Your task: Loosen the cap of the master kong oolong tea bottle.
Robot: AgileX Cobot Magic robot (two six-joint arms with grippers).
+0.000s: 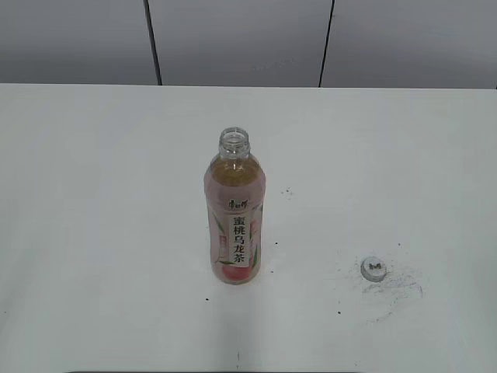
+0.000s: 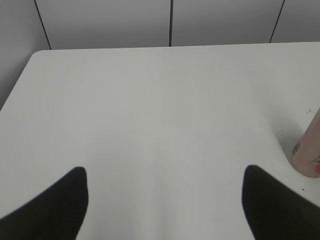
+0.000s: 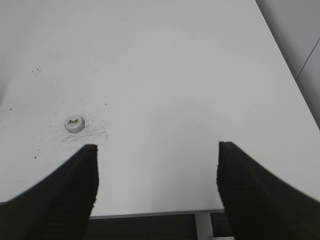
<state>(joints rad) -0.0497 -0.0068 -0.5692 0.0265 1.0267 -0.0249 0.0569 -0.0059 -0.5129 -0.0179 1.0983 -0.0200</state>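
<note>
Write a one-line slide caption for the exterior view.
Uncapped master kong oolong tea bottle stands upright on a white table, its cap lying apart to the right among dark scuff marks.

one bottle, one cap, one table

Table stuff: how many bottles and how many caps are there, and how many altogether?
Bottles: 1, the master kong oolong tea bottle, standing open with no cap on.
Caps: 1, the cap, lying on the table to the bottle's right in the exterior view.
Total: 2
</note>
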